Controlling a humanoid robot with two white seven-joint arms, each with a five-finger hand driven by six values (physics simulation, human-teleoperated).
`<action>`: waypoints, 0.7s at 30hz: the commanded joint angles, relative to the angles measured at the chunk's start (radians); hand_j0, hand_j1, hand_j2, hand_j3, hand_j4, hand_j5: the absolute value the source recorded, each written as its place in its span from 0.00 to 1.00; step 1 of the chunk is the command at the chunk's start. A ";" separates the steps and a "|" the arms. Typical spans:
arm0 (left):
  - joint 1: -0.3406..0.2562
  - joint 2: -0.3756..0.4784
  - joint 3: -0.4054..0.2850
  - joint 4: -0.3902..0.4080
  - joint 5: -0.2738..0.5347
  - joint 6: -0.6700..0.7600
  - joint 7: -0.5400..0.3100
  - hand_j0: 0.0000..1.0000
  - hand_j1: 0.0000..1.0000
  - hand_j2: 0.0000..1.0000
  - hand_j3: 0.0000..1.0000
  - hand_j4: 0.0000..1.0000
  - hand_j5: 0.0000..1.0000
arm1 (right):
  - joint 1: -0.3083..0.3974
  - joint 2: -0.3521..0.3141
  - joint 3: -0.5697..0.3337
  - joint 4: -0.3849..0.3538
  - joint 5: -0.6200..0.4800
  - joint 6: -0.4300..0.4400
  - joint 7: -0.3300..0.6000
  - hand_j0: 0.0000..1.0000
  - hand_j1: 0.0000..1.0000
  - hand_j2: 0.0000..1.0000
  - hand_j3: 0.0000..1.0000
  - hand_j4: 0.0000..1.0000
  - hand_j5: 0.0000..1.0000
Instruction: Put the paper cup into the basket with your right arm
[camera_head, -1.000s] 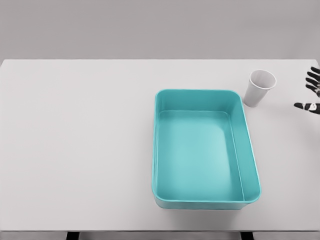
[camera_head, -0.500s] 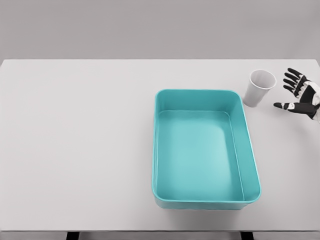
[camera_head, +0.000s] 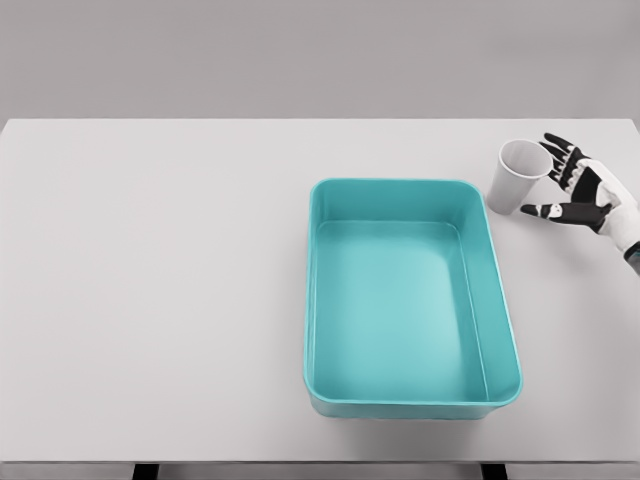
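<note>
A white paper cup (camera_head: 518, 176) stands upright on the table, just past the far right corner of the teal basket (camera_head: 500, 300). My right hand (camera_head: 556, 182) comes in from the right edge, its black fingers (camera_head: 560, 150) spread wide beside the cup's right side. The thumb (camera_head: 545, 210) reaches low toward the cup's base, close to it or just touching. The hand holds nothing. The basket is empty. My left arm is out of view.
The white table (camera_head: 150, 300) spans the whole view, with its front edge at the bottom and its far edge against a grey wall. The basket sits right of centre.
My right hand has moved leftward from the picture's right edge to right beside the cup, fingers still spread. The cup and basket have not moved.
</note>
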 joint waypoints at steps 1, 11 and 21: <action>0.000 0.000 0.001 0.000 0.000 0.000 0.000 1.00 1.00 1.00 1.00 1.00 1.00 | 0.000 0.001 0.005 -0.009 -0.006 0.001 0.000 1.00 1.00 1.00 1.00 1.00 1.00; 0.000 0.000 0.000 0.000 0.000 0.000 0.000 1.00 1.00 1.00 1.00 1.00 1.00 | 0.002 0.007 0.008 -0.009 -0.005 0.000 0.000 1.00 1.00 1.00 1.00 1.00 1.00; 0.000 0.000 0.001 0.000 0.000 0.000 0.000 1.00 1.00 1.00 1.00 1.00 1.00 | 0.002 0.030 0.011 -0.009 0.002 0.000 0.000 1.00 1.00 1.00 1.00 1.00 1.00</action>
